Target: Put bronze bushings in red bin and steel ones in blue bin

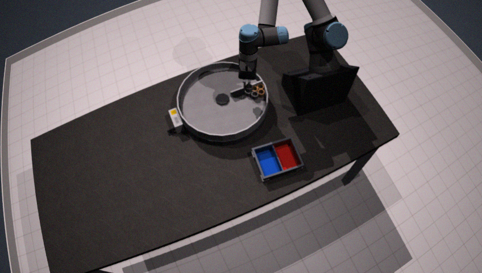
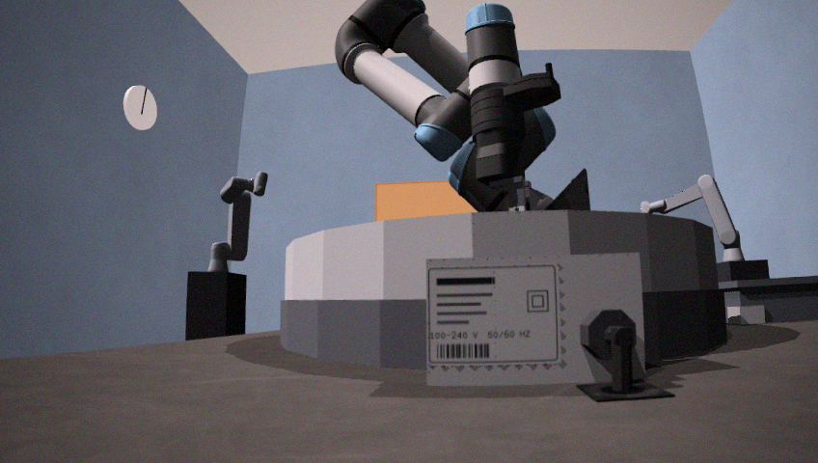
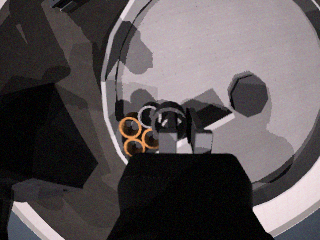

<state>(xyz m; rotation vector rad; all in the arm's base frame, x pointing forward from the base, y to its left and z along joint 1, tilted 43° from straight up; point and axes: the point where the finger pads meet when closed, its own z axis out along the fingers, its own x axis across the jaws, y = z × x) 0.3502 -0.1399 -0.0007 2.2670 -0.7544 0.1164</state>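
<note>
My gripper (image 1: 248, 83) (image 2: 519, 195) (image 3: 181, 118) is shut on the wall of a steel bushing (image 1: 248, 91) (image 3: 172, 110), one finger inside and one outside. It holds the bushing a little above the turntable (image 1: 209, 118) (image 2: 350, 258) (image 3: 200, 40). Another steel bushing (image 1: 254, 96) (image 3: 139, 117) stands beside it. Three bronze bushings, one at the left (image 3: 120, 127), one nearer the fingers (image 3: 143, 138) and one lower (image 3: 125, 147), stand close together by the rim. The blue bin (image 1: 269, 164) and red bin (image 1: 285, 153) share a tray.
A grey bar (image 1: 239, 92) (image 3: 220, 121) crosses part of the turntable beside the held bushing. A dark hub (image 1: 222, 99) (image 3: 248, 95) is at the middle. The raised rim (image 1: 178, 98) surrounds it all. A white box (image 1: 176, 118) (image 2: 602, 275) stands outside the rim.
</note>
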